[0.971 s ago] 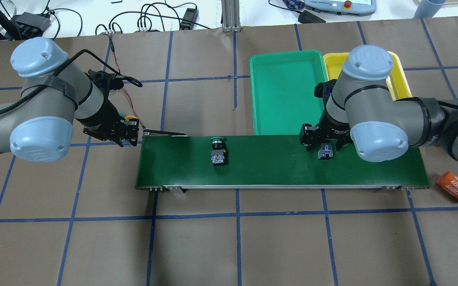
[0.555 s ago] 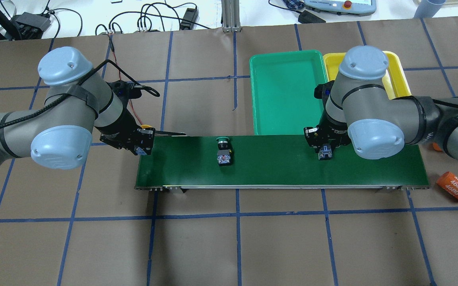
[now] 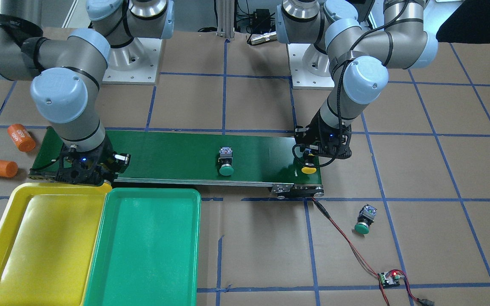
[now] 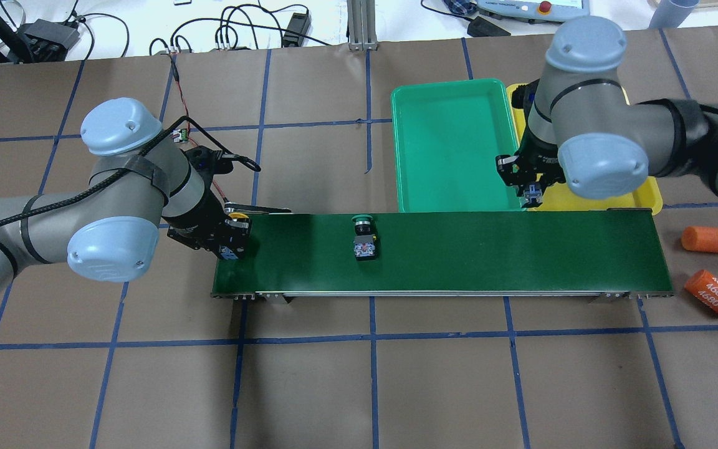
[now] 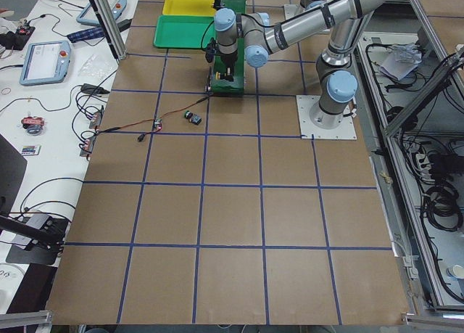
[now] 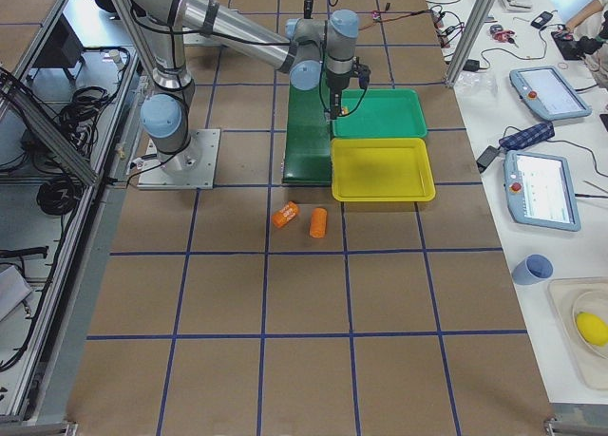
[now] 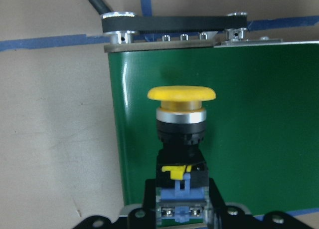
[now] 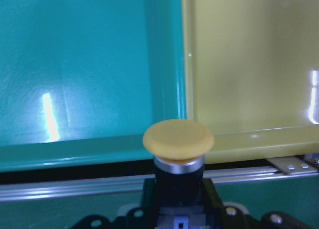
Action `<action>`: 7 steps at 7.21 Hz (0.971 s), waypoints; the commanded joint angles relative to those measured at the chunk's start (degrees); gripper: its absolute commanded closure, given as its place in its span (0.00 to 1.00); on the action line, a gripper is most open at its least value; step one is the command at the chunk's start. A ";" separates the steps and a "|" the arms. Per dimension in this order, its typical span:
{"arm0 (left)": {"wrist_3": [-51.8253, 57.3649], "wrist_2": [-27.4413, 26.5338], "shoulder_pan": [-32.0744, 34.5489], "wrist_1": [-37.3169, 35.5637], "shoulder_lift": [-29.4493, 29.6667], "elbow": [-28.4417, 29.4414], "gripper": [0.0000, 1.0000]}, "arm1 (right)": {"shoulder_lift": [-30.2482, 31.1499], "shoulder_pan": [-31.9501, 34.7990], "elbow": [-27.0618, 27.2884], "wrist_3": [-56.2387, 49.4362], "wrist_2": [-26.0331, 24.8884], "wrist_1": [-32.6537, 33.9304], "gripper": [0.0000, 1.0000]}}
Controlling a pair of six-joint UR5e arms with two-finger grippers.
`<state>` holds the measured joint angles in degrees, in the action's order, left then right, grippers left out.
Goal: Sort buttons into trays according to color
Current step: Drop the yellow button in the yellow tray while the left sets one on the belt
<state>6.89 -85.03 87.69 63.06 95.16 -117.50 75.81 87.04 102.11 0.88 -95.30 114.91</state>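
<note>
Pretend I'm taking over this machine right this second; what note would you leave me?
Left claw: shut on the first yellow button, at the belt's left end.
Right claw: shut on the second yellow button, above the near rims where the green tray and yellow tray meet.
The first green button lies on the belt; the second green button lies on the table past the belt's left end.
Done: nothing is in either tray.
Left: both yellow ones into the yellow tray, both green ones into the green tray.
</note>
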 commanded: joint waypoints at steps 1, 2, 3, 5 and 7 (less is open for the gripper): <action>0.14 -0.05 0.29 -1.27 0.38 -1.06 0.27 | -7.39 -7.37 -10.75 -5.14 -0.07 -6.79 0.82; -0.03 0.04 0.29 -1.36 0.11 -1.41 0.00 | -10.13 -11.77 -11.92 -11.63 0.37 -6.10 0.82; 0.05 -0.05 0.29 -1.36 -1.80 -0.02 0.00 | -11.81 -13.55 -12.02 -15.87 0.38 -4.27 0.82; 0.05 -0.75 -0.50 5.62 -3.31 6.98 0.00 | -14.45 -16.36 -11.93 -20.48 0.55 -1.44 0.69; 4.49 -1.62 -7.57 10.24 -1.23 13.59 0.00 | -14.64 -16.82 -11.84 -20.22 2.22 -1.53 0.04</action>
<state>8.17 -86.14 84.81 71.03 92.55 -107.47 61.43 70.67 90.23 -19.19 -93.83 113.32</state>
